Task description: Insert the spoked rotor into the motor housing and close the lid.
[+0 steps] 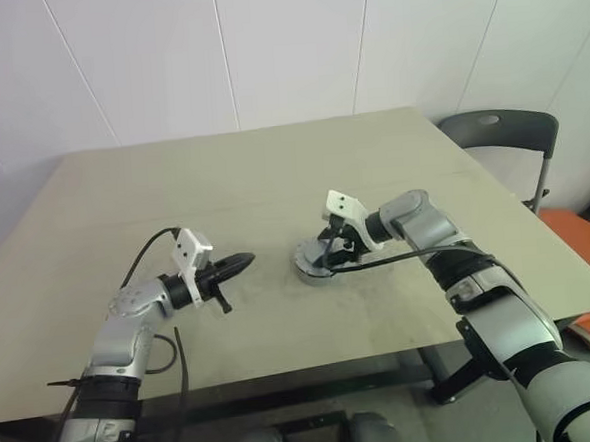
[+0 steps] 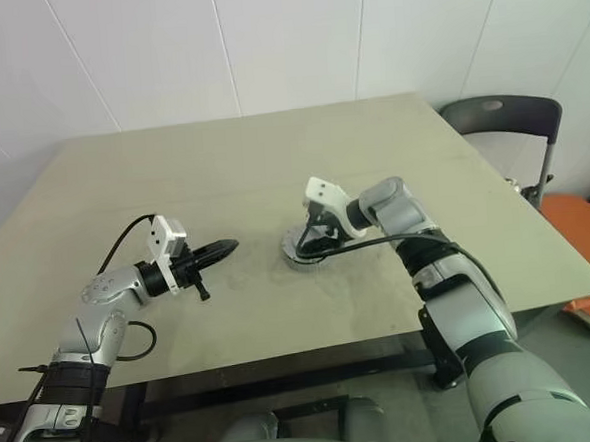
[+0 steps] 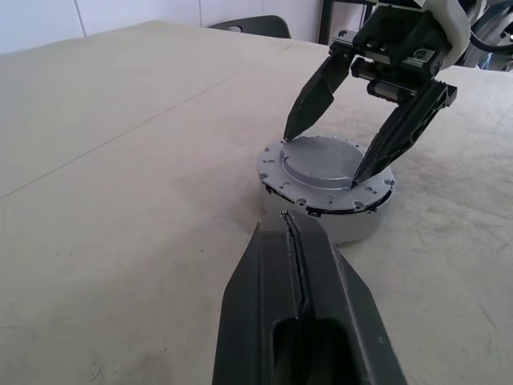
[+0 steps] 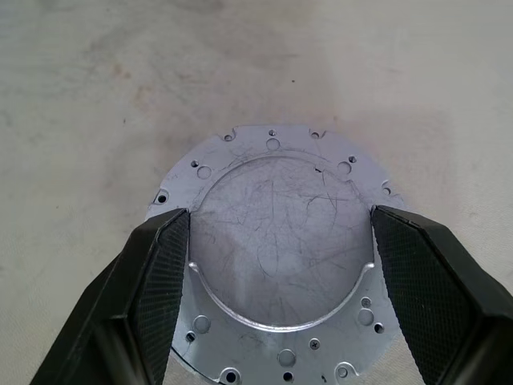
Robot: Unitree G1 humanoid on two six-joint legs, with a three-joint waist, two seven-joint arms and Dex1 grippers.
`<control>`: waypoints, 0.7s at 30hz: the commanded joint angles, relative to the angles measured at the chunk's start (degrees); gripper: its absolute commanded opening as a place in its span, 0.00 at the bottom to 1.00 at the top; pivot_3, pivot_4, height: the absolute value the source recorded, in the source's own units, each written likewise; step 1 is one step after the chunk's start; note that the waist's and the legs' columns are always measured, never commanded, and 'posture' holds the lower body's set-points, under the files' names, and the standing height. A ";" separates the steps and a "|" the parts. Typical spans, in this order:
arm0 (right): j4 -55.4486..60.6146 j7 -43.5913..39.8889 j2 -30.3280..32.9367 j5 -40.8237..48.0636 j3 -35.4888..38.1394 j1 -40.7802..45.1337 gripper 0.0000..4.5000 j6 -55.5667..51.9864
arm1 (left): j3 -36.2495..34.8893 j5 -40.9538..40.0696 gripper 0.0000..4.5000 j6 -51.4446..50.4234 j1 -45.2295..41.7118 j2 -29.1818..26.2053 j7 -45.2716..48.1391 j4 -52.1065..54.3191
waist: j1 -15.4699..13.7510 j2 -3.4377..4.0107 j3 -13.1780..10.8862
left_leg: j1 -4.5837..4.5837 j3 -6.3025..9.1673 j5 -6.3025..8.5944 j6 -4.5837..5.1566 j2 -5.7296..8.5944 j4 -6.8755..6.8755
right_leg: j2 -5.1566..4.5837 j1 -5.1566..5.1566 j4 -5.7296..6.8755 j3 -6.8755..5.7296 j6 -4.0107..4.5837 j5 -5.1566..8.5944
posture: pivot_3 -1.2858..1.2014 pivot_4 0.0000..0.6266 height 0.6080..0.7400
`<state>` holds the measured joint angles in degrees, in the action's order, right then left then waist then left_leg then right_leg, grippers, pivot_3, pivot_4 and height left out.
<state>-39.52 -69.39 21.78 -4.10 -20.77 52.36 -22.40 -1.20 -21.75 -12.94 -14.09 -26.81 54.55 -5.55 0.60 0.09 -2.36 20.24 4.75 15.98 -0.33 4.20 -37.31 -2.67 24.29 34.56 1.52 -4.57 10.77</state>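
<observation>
The lid sits on the motor housing at mid-frame on the desk, gripped on two sides. The right gripper holds its jaws closed on the lid's raised centre. The left gripper, jaws pressed together, hovers lower left. A chair stands at the desk's upper right corner.

White panelled wall, beige table — grey chair beside
</observation>
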 commanded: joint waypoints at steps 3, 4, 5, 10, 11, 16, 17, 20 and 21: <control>-1.95 -0.37 2.61 -3.64 -3.11 -1.59 0.72 -0.38 | -0.91 -0.32 0.00 0.92 -0.80 -0.12 -0.32 0.83 | -0.20 0.01 0.10 | -0.05 0.01 0.00 0.00 0.02 -0.01 | -0.02 -0.09 -0.02 -0.02 0.00 0.01 | 0.52 0.00 1.00; -1.93 -0.54 2.69 -3.59 -3.23 -1.67 0.72 -0.42 | -0.91 -0.32 0.00 0.87 -0.82 -0.14 -0.34 0.85 | -0.23 0.01 0.10 | -0.08 0.01 0.00 0.00 0.02 -0.01 | -0.02 -0.13 -0.03 -0.02 0.00 0.01 | 0.52 0.00 1.00; -1.85 -0.71 2.80 -3.60 -3.37 -1.79 0.72 -0.40 | -0.90 -0.31 0.00 0.84 -0.82 -0.15 -0.36 0.88 | -0.27 0.01 0.11 | -0.11 0.01 0.00 0.00 0.02 -0.01 | -0.02 -0.19 -0.05 -0.03 0.00 0.01 | 0.52 0.00 1.00; -1.51 -1.83 3.48 -3.93 -4.13 -2.25 0.72 -0.59 | -0.85 -0.33 0.00 0.69 -0.87 -0.19 -0.40 1.03 | -0.58 0.01 0.10 | -0.36 0.07 0.01 0.01 0.03 0.02 | -0.03 -0.54 -0.24 -0.08 0.14 0.12 | 0.52 0.00 1.00; -1.25 -2.60 3.80 -3.95 -4.50 -2.49 0.72 -0.70 | -0.83 -0.31 0.00 0.65 -0.93 -0.19 -0.43 1.01 | -0.89 0.02 0.10 | -0.45 0.07 0.02 0.02 0.03 0.05 | -0.03 -0.63 -0.29 -0.09 0.14 0.13 | 0.52 0.00 1.00; 0.11 -5.71 4.78 -3.61 -5.48 -3.81 0.72 -1.34 | -0.70 -0.26 0.00 0.55 -1.05 -0.16 -0.62 1.05 | -1.53 0.02 0.11 | -0.76 0.10 0.08 0.10 0.06 0.15 | -0.09 -0.98 -0.42 -0.13 -0.14 0.34 | 0.52 0.00 1.00; 0.32 -5.87 4.84 -3.59 -5.52 -4.03 0.72 -1.44 | -0.67 -0.26 0.00 0.54 -1.04 -0.15 -0.66 1.08 | -1.53 0.01 0.12 | -0.76 0.10 0.09 0.13 0.08 0.15 | -0.11 -0.98 -0.42 -0.13 -0.17 0.35 | 0.52 0.00 1.00; 0.52 -5.61 4.75 -3.72 -5.53 -4.43 0.72 -1.53 | -0.64 -0.27 0.00 0.51 -1.09 -0.15 -0.75 1.09 | -1.53 0.01 0.13 | -0.76 0.10 0.16 0.22 0.11 0.19 | -0.16 -0.98 -0.43 -0.14 -0.19 0.36 | 0.52 0.00 1.00; 0.85 -5.82 4.79 -3.71 -5.65 -4.65 0.72 -1.69 | -0.64 -0.30 0.00 0.48 -1.11 -0.14 -0.78 1.11 | -1.52 0.01 0.15 | -0.76 0.10 0.19 0.26 0.13 0.21 | -0.18 -0.97 -0.44 -0.13 -0.14 0.33 | 0.52 0.00 1.00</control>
<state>-36.23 -72.51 25.10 -5.45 -23.13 50.96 -21.72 -1.21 -21.76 -13.01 -14.12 -26.80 53.87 -5.55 -0.93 0.09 -2.21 19.48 4.84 16.19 -0.03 4.33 -37.08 -2.85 23.32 34.11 1.39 -4.72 11.10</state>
